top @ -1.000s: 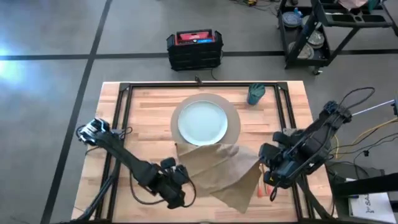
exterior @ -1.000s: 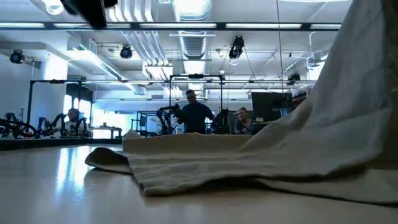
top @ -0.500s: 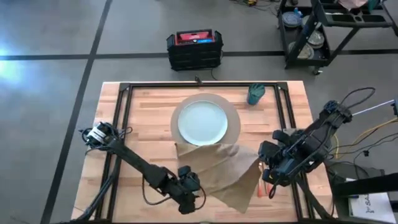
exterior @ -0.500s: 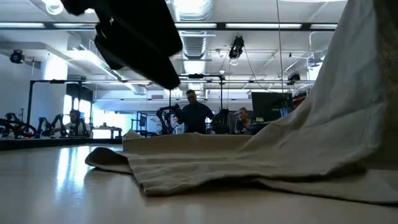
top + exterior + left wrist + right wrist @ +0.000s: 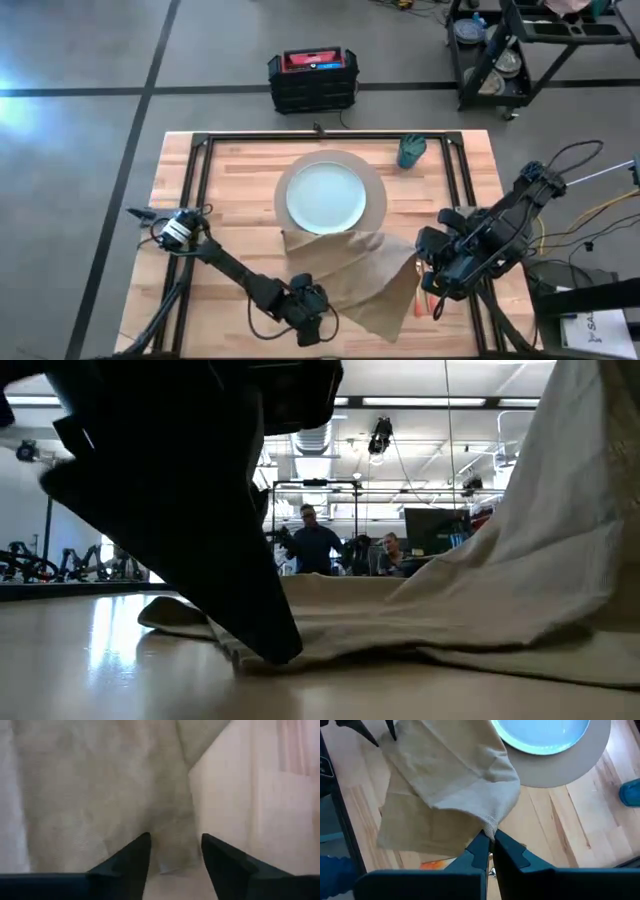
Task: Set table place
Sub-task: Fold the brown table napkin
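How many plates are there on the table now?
1. The pale blue-green plate lies on the round tan mat at the middle of the table. The brown napkin could hide small things, but no second plate shows.

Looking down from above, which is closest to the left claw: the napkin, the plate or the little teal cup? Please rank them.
From the left gripper, at the table's near edge:
1. Napkin, right at its open fingers.
2. Plate, mid-table on the round mat.
3. Cup, far right corner.

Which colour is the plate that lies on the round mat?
The plate is pale blue-green, on a tan mat. It shows best in the high view.
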You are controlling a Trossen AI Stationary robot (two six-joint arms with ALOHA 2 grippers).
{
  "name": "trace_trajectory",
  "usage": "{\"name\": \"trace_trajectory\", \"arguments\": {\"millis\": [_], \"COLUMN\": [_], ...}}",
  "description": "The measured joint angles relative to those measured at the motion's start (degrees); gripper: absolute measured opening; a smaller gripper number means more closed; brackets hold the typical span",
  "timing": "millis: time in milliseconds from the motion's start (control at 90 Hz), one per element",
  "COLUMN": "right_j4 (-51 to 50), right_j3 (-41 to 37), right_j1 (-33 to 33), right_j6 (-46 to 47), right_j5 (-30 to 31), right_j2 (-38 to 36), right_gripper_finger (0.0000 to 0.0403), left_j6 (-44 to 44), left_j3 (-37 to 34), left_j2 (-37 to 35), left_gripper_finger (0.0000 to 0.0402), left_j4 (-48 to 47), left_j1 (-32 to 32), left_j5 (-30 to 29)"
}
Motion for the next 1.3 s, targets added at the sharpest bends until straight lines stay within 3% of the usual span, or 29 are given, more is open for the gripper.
{"name": "trace_trajectory", "arguments": {"millis": [256,389,478,633,756,911,1167,1300], "right_j4": [-0.02,0.00,-0.07,0.02,0.27,0.75,0.12,0.07], "right_j3": [0.00,-0.02,0.10,1.77,3.23,6.47,22.33,30.04], "right_j1": [0.00,0.00,0.00,0.44,2.11,5.83,13.34,14.85], "right_j6": [0.02,0.02,0.02,0.84,1.98,2.85,0.05,-4.02], "right_j5": [0.48,0.58,0.71,1.92,4.35,7.66,16.36,19.62], "right_j2": [0.00,0.00,0.00,0.00,0.02,2.59,11.12,14.50], "right_gripper_finger": [0.0000,0.0000,0.0000,0.0000,0.0000,0.0000,0.0000,0.0000], "left_j6": [-1.42,-0.52,0.86,1.46,0.62,-2.64,-4.27,-3.23], "left_j3": [-4.78,-3.28,-0.95,10.41,21.46,33.42,46.82,55.01], "left_j2": [-0.25,-1.38,-3.37,-8.37,-8.44,-8.80,-7.52,-7.48], "left_gripper_finger": [0.0017,0.0004,0.0002,0.0001,0.0001,0.0000,0.0000,0.0000], "left_j4": [3.09,0.70,-7.18,-27.86,-45.59,-58.85,-69.19,-72.11], "left_j1": [0.21,0.37,0.13,-1.65,-3.63,-6.11,-9.21,-11.21], "left_j5": [-1.79,-1.16,-0.08,-5.31,-9.79,-14.37,-16.24,-20.34]}}
